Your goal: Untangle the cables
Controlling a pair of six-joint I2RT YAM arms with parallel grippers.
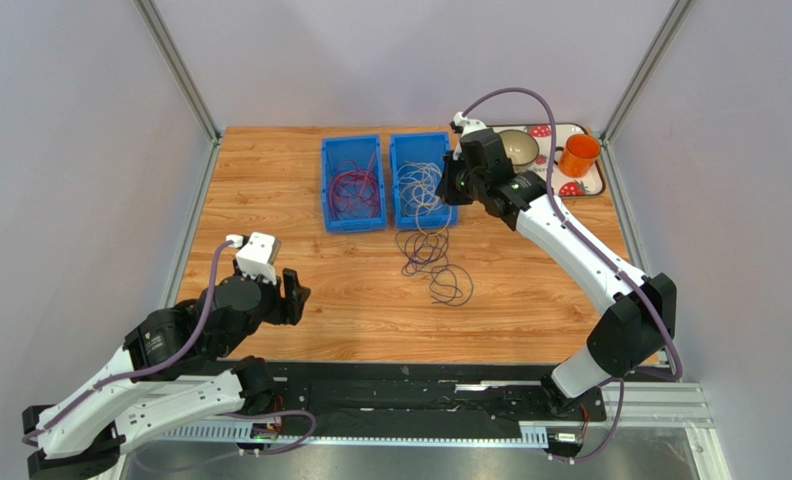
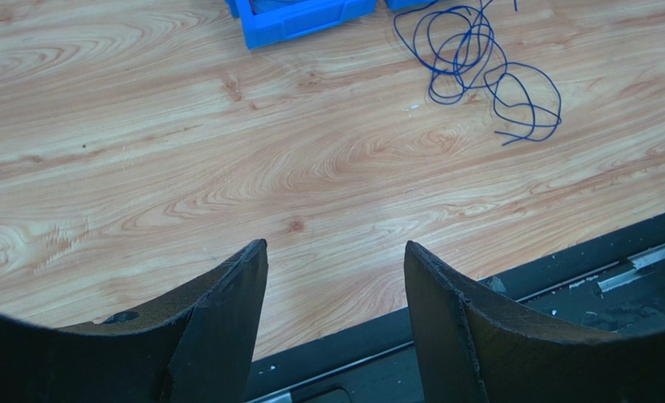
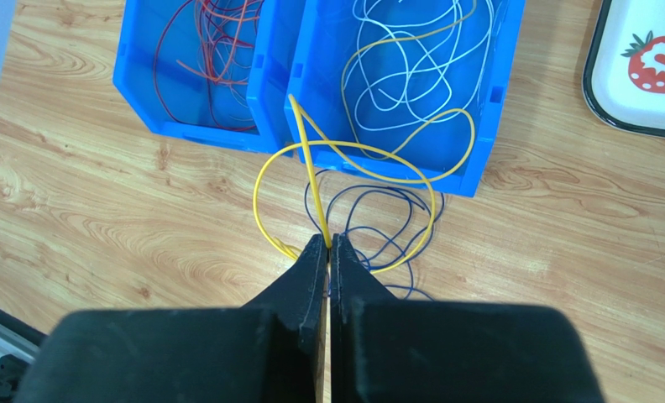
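**Near edge.** The left gripper (image 2: 336,285) hangs well above the light wooden table (image 1: 270,190). Its two black fingers stand wide apart with nothing between them, and only bare wood and the dark table edge show in the gap.

**Mid-table.** A thin dark purple-blue cable (image 1: 432,262) lies on the wood in loose, overlapping loops. It sits just in front of the right-hand bin and well apart from the left gripper.

**Above the loops.** The right gripper (image 3: 328,243) has its black fingers pressed together, pinching a thin yellow cable (image 3: 344,149) at the tips. From the pinch the yellow cable spreads into a wide loop. It crosses the near wall of the right blue bin (image 3: 504,84) and runs on inside it. The wrist view does not show whether the yellow loop touches the dark loops beneath it.

**Bins.** Two rectangular blue plastic bins stand side by side with a narrow gap between them.
- The left blue bin (image 3: 201,134) holds thin red cables (image 3: 214,50) in a loose tangle.
- The right blue bin holds thin white cables (image 3: 403,75) in open coils, with the yellow strand lying across them.

**Far right corner.** A white strawberry-patterned tray (image 1: 592,185) with a dark rim carries an orange cup (image 1: 578,155). Beside the cup is a pale bowl (image 1: 518,148), partly hidden by the right arm.
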